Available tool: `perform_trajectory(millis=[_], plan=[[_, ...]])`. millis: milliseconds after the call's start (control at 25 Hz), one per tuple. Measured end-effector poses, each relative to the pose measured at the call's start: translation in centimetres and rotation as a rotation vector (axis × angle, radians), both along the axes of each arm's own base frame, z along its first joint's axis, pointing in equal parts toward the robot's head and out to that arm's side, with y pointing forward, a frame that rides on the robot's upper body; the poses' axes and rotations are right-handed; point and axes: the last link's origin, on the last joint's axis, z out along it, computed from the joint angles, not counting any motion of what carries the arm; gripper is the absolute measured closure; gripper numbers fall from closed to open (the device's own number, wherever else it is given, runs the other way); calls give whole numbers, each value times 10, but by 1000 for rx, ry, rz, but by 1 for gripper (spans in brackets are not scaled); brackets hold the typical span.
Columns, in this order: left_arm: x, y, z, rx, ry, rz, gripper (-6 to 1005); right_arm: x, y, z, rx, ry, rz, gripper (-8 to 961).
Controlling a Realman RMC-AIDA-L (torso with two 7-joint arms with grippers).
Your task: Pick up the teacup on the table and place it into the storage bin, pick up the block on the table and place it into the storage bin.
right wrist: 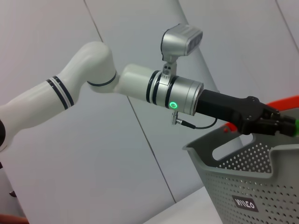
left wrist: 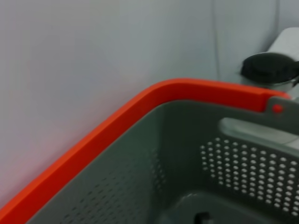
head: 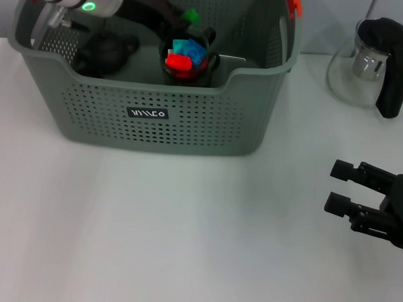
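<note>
The grey storage bin (head: 189,127) stands at the back of the white table, and its wall (right wrist: 261,182) and inner side (left wrist: 196,154) also show in the wrist views. Inside it sits the black teacup (head: 188,63), upright, with red and blue pieces in it. My left gripper (head: 193,23) reaches into the bin from the left, just above the teacup, shut on a small green block (head: 189,16). The same gripper (right wrist: 280,125) shows over the bin's rim in the right wrist view. My right gripper (head: 339,187) hovers open and empty over the table at the right.
A dark rounded teapot-like object (head: 105,53) lies in the bin's left part. A glass kettle (head: 370,61) with a black handle and lid (left wrist: 271,67) stands at the back right. The bin's orange handle (left wrist: 140,112) runs along its far rim.
</note>
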Motion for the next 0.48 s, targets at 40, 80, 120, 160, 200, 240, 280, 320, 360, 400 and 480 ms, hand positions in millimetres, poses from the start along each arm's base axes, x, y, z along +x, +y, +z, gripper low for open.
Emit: perform_trajectory(millis=[40,80,120,160,200,240,280,320,360,400,480], plan=[[-1,0,1,5,2,5,807,0,0,0,0,0,-1,128],[-3,0,1,8,7,8,807,0,0,0,0,0,-2,128],[-5,0,1,10,14,10,807,0,0,0,-1,-1,-2,128],[-6,1,1,14,22,12,806,0,0,0,-1,0,-2,128],[-7,1,0,17,32,13,806,0,-1,0,-2,1,-1,128],[-8,1,-1,18,40,14,806,0,-1,0,-2,2,0,128],[-8,0,-3,16,45,13,805,0,-1,0,-3,3,1,128],[-7,0,-4,14,46,10,805,0,-1,0,-3,3,2,128],[-7,0,-5,13,46,8,805,0,-1,0,-2,3,1,127],[-6,-1,-6,12,44,7,805,0,-1,0,-2,3,1,127],[-5,-1,-8,13,41,4,804,1,-2,0,-3,3,-3,127]])
